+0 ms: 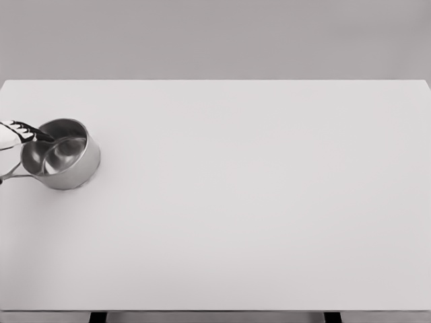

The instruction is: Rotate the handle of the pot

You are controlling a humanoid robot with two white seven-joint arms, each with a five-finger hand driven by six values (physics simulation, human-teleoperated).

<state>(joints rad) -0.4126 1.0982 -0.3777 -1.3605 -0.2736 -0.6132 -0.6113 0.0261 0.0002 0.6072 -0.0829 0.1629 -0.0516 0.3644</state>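
A small round stainless-steel pot [62,155] with a shiny, mirror-like inside stands upright at the far left of the frame, a little above mid-height, on the white worktop [256,202]. Its open mouth faces up and slightly toward the camera, and its straight low wall shows a brighter band along the lower right. A thin metal handle [13,176] leaves the pot's lower left side and runs toward the left edge of the frame, where it is cut off. The pot casts a faint shadow to its right.
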